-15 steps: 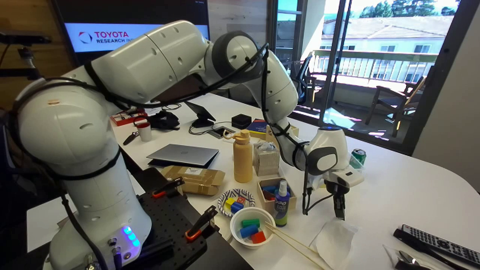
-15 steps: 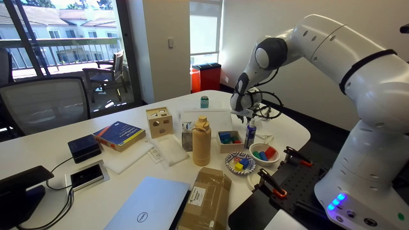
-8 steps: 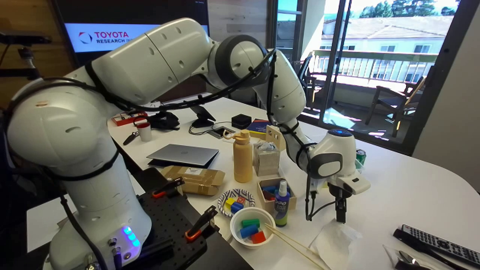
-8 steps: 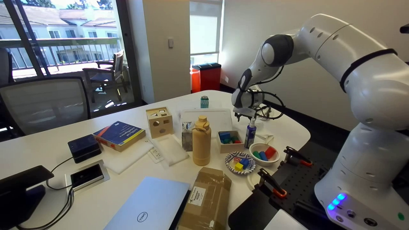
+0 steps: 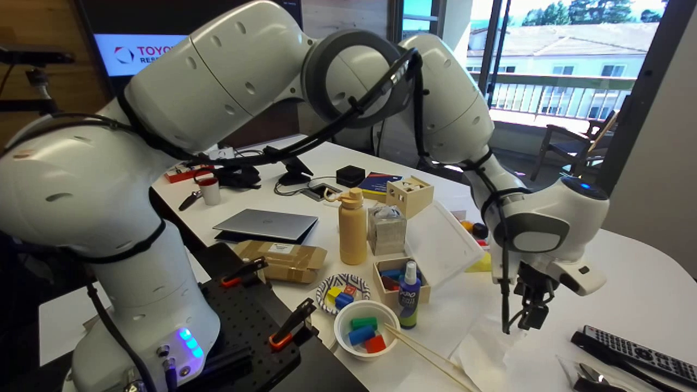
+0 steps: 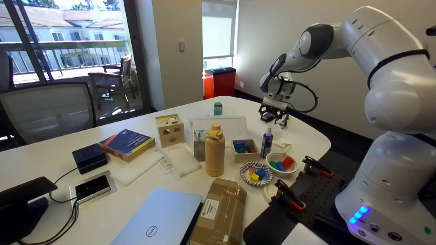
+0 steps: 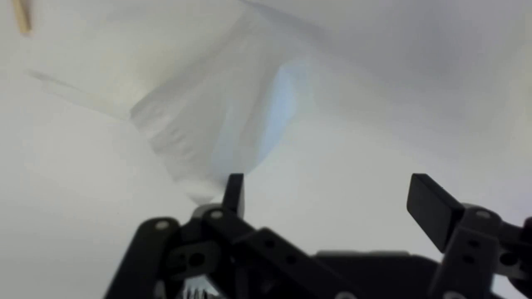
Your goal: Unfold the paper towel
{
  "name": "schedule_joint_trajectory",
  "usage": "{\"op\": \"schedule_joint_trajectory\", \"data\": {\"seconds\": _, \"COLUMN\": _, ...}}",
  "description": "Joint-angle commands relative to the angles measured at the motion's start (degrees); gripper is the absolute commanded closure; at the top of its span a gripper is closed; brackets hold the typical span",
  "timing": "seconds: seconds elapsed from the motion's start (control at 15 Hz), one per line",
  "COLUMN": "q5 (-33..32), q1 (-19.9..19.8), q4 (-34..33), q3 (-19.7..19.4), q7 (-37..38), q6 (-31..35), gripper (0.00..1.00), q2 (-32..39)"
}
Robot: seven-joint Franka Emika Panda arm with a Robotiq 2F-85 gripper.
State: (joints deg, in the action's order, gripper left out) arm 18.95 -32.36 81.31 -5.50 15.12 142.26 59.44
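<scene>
Thin, creased white paper towel [image 7: 220, 108] lies rumpled on the white tabletop [image 5: 642, 283], near the pale wooden sticks [image 5: 425, 348] | black two-finger claw [image 7: 326, 187] spread wide, grasping nothing | we'd best centre over one edge, pinch only the top layer, peel slowly.

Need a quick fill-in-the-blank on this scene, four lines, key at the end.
1. The tool has its jaws wide apart, so it stands ____, not shut.
2. The creased paper towel is ____ in colour, like the tabletop.
3. The white bowl holds three pieces: one green, one blue and one ____.
4. The patterned plate bears three blocks: one red, one blue and one ____.

Missing words: open; white; red; yellow.
</scene>
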Motion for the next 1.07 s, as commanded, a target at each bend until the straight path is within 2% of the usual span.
{"op": "schedule_joint_trajectory", "data": {"seconds": 0.0, "q5": 2.57, "q1": -4.76, "q4": -5.61, "q3": 1.24, "q7": -5.48, "q6": -11.95, "gripper": 0.00, "q2": 0.03}}
{"op": "schedule_joint_trajectory", "data": {"seconds": 0.2, "q5": 2.23, "q1": -7.23, "q4": -10.21, "q3": 0.60, "q7": -6.50, "q6": -22.54, "gripper": 0.00, "q2": 1.57}}
{"op": "schedule_joint_trajectory", "data": {"seconds": 0.47, "q5": 0.41, "q1": -9.46, "q4": -17.99, "q3": 0.96, "q7": -13.49, "q6": -34.76, "gripper": 0.00, "q2": 7.44}}
{"op": "schedule_joint_trajectory", "data": {"seconds": 1.0, "q5": -1.10, "q1": -10.56, "q4": -34.81, "q3": 0.85, "q7": -18.29, "q6": -44.09, "gripper": 0.00, "q2": 19.72}}
